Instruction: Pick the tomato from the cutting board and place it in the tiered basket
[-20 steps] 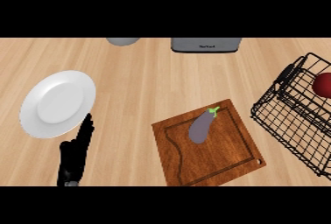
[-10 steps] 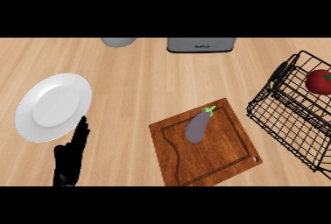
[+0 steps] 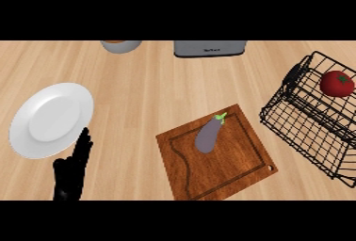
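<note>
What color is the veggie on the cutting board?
Greyish purple eggplant, green stem; head view.

Only one robot hand [image 3: 71,172] visible, lower left of the head view. All matte black, slim tapered fingers, no markings, cables or screws that I can make out. Grey forearm not visible.

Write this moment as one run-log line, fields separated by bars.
tomato in tiered basket | eggplant on cutting board | left hand open beside plate | right hand not in view

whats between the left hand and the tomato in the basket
In the head view, the cutting board carrying the eggplant lies between the left hand and the tomato, which sits inside the wire basket.
</note>
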Controlling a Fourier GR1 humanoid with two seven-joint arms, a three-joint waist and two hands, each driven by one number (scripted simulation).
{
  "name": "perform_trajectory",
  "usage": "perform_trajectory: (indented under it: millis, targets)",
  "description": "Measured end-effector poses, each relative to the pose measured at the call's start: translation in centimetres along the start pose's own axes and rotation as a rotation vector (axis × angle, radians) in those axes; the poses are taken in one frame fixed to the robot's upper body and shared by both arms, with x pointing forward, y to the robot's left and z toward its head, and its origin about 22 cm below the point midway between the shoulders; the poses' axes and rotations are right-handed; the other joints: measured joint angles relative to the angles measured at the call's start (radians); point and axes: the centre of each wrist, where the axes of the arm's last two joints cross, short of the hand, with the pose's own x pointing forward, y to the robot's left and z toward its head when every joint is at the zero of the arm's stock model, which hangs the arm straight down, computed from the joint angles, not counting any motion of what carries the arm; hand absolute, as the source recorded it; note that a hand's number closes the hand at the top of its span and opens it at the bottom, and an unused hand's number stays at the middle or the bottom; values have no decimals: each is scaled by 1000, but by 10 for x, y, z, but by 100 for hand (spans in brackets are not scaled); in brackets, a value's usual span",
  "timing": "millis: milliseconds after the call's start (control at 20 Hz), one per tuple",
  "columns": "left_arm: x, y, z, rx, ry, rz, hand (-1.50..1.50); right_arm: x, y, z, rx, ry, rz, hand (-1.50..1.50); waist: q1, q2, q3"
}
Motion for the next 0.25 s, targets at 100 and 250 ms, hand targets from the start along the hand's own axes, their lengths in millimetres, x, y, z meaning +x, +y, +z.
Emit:
perform_trajectory:
  millis: [100,250]
  targets:
    - [-2,3,2,2,-2,0,0,-6,-36,0,4,3,4,-150,-3,-1,0]
    - [-2,-3,2,-2,-5,1,0,-18,-86,6,26,-1,5,-150,0,0,0]
